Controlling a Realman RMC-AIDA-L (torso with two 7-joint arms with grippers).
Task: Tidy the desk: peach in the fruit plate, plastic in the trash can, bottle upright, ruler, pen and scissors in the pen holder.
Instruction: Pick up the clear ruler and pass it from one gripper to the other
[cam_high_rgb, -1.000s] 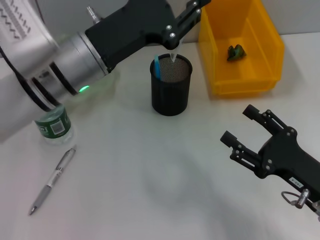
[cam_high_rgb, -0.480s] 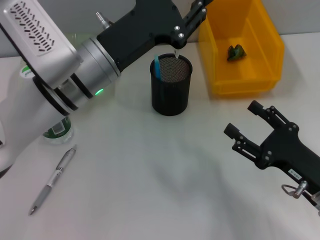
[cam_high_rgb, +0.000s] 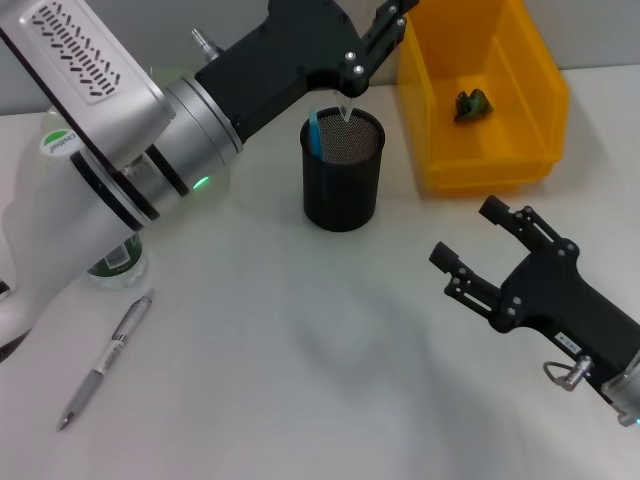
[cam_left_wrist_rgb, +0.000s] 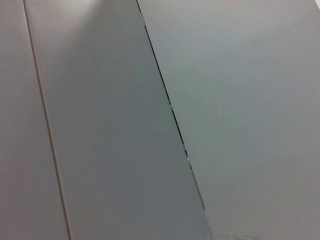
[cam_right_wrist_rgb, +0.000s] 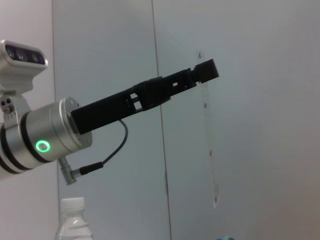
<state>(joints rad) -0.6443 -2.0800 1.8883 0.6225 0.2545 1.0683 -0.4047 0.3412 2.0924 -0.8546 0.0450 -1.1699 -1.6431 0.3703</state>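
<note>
The left gripper (cam_high_rgb: 385, 22) reaches over the black mesh pen holder (cam_high_rgb: 342, 170), its fingers pinched on the upper end of a clear ruler (cam_right_wrist_rgb: 209, 145). The right wrist view shows the ruler hanging straight down from the fingertips; in the head view only its lower tip appears, at the holder's mouth. Holding the ruler by its top lets it hang plumb, so the narrow strip can presumably slide into the opening without catching the rim. A blue-handled item (cam_high_rgb: 314, 132) — likely the scissors, though too little shows to be sure — already stands inside, against the near-left wall.

The right gripper (cam_high_rgb: 478, 242) hovers above the bare desk (cam_high_rgb: 300, 360) on the robot's right, jaws spread wide and holding nothing — apparently waiting clear of the working arm.

Other task items: the pen (cam_high_rgb: 105, 360) lies flat on the desk at the near left, not yet collected. The bottle (cam_high_rgb: 112, 262) stands beside it, largely hidden behind the left arm, with a capped top visible in the right wrist view. A crumpled green scrap (cam_high_rgb: 472, 103), probably the plastic, rests in the yellow bin (cam_high_rgb: 540, 90) that serves as trash can. The peach is not visible, and only the edge of the fruit plate shows behind the left arm. The left wrist view shows only wall panels.
</note>
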